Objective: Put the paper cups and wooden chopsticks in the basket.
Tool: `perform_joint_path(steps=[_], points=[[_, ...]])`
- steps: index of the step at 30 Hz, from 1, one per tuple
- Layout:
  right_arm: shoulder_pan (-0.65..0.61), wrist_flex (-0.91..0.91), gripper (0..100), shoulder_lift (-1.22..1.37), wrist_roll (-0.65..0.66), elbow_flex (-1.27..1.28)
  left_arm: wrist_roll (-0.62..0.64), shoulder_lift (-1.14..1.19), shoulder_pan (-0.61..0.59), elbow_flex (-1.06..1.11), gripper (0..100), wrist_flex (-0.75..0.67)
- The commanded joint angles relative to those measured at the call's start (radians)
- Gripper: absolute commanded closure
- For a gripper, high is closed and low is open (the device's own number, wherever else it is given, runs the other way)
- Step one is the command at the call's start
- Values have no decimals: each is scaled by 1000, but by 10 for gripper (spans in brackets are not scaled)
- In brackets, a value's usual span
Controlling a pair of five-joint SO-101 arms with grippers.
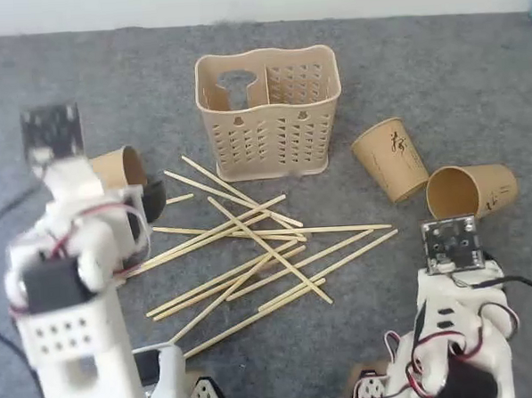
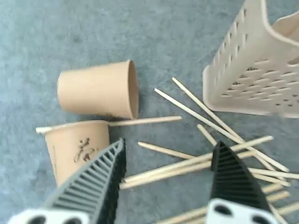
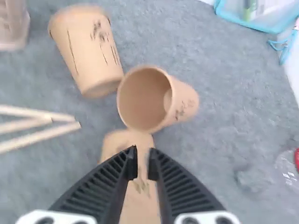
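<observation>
Hovering with jaws spread wide near the chopsticks [image 1: 269,249], the left gripper [image 2: 170,142] is still empty. Two paper cups [image 2: 98,88] lie just beside it. Right gripper [image 3: 141,161] is nearly closed above another cup [image 3: 126,140] — pinching it? Can't tell. The basket [image 1: 270,110] stands upright behind the pile, open top handy for drops.

The tall beige plastic basket [image 1: 271,118] has rows of small slots punched through its walls. The tan paper cups [image 1: 391,159] carry dark brush-stroke marks on their sides, and their insides are the same plain tan. The thin wooden chopsticks [image 1: 250,240] are pale straw-yellow and unmarked. Beneath them the flat table covering [image 1: 474,81] is mottled grey. The left gripper [image 2: 170,143] and right gripper [image 3: 141,150] have black ribbed fingers on white bodies. A shallow plastic tray [image 3: 261,14] is teal.
</observation>
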Motion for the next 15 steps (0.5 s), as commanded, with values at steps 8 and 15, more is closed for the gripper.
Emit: perform_joint_path(steps=[8, 15], points=[[285, 159, 883, -2, 555, 49, -28, -216, -6, 277, 721, -110], [513, 163, 880, -4, 835, 137, -29, -218, -6, 303, 721, -126]])
